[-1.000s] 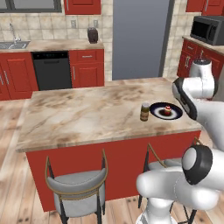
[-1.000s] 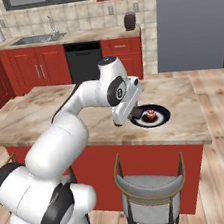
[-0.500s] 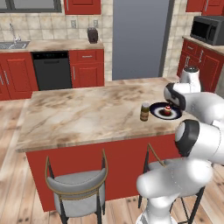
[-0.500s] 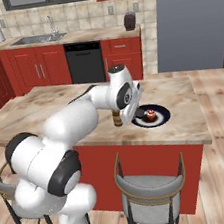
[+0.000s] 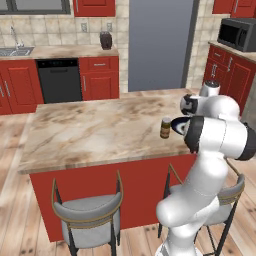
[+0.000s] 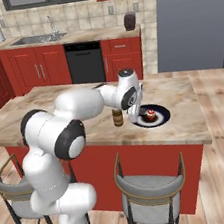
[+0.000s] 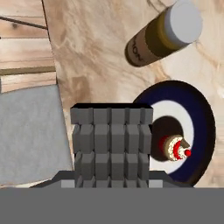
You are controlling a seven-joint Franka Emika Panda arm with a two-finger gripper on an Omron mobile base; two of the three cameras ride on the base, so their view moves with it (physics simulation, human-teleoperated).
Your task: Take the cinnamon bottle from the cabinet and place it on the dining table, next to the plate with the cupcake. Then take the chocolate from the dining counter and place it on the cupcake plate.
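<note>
The cinnamon bottle [image 5: 165, 128] [image 6: 117, 117] [image 7: 162, 37] stands upright on the dining table [image 5: 90, 130] [image 6: 43, 108], just left of the dark plate [image 6: 161, 115] [image 7: 202, 114]. The cupcake [image 6: 149, 114] [image 7: 175, 148] sits on that plate. My gripper [image 6: 134, 117] hangs low over the plate's near-left rim, beside the bottle. It is shut on the chocolate [image 7: 111, 140], a dark ridged bar that overlaps the plate's edge in the hand view and hides the fingertips.
Two grey stools [image 5: 90, 215] [image 6: 151, 194] stand at the island's near side. Behind are the wall counter with the sink [image 6: 38, 39], a dishwasher [image 5: 59, 80], a dark jar [image 5: 105, 40], the grey fridge [image 5: 157, 45] and a microwave [image 5: 237, 34].
The arm's elbow has risen and the hand has sunk lower toward the plate's near rim, still carrying the chocolate. Bottle, plate and cupcake have not moved.
</note>
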